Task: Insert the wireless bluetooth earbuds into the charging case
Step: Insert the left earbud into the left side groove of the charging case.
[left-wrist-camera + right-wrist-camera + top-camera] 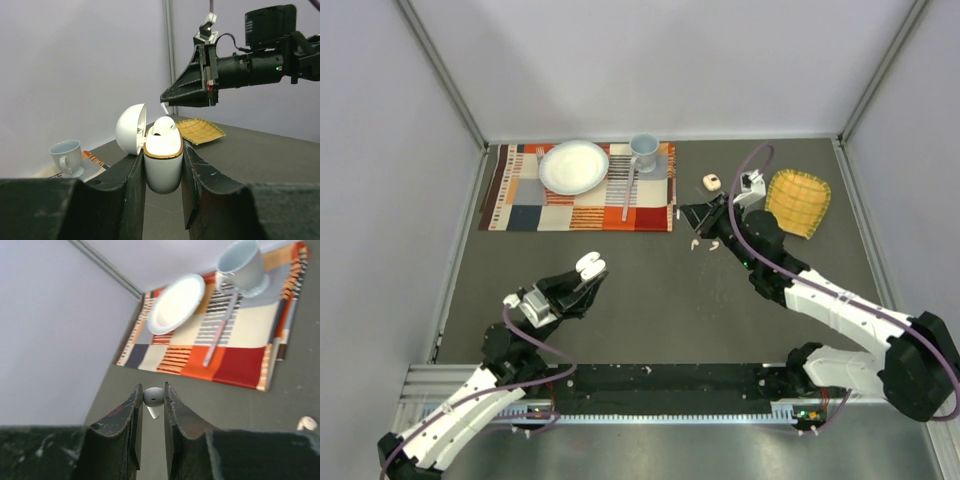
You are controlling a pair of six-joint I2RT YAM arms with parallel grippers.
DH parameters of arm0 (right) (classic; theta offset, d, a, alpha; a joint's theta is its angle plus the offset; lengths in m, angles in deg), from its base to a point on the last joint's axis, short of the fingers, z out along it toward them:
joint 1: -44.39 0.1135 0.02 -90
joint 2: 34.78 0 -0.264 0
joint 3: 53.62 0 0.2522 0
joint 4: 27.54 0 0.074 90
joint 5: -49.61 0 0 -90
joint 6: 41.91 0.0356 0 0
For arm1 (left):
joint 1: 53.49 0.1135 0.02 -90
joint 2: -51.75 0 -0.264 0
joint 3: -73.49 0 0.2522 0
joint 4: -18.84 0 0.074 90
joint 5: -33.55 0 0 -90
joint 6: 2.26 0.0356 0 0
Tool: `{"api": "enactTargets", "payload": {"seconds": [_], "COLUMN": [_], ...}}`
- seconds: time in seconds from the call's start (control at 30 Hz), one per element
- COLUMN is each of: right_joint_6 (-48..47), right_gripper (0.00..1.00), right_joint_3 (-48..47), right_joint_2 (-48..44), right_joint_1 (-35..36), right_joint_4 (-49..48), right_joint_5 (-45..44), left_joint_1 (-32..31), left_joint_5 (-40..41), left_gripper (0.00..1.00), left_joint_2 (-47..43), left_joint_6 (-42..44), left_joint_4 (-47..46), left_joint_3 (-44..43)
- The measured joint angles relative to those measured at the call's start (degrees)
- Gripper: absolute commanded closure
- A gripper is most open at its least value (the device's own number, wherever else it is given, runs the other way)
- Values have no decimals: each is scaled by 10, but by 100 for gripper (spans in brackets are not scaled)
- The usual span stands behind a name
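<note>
My left gripper is shut on a white charging case with a gold rim, held upright above the table. Its lid is open and one white earbud sits in it. My right gripper is shut on another white earbud, stem down, above the table near the placemat corner; it shows in the top view and in the left wrist view, apart from the case. Two loose earbuds lie below the right gripper. A second small case sits behind.
A striped placemat at the back left carries a white plate, a pale blue cup and a utensil. A yellow woven dish lies at the back right. Grey walls enclose the table.
</note>
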Motion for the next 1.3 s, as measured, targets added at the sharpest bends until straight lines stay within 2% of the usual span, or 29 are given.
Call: {"api": "enactTargets", "payload": {"seconds": [0.33,0.6,0.87,1.03,1.3], "right_joint_6": [-54,-97,-159,-191,-214], "right_gripper": [100,100,100,100,100], "right_joint_3": [18,30,29,24,10], "right_joint_2": [-84,-97,-76,-30,19], "right_joint_1": [98,178,271,321,363], "right_joint_4": [-65,-112,-156,-199,-248], "right_joint_5": [-35,-57,-76,-90,-98], "left_joint_1": [0,0,0,0,0], "left_joint_5": [-4,-10,-15,-20,-30], "left_gripper": [100,100,100,100,100], "left_joint_2": [34,42,66,86,96], "left_joint_6": [-4,-4,-4,-4,-8], "left_joint_4": [-25,-38,-51,-65,-76], "left_joint_3": [0,0,0,0,0]}}
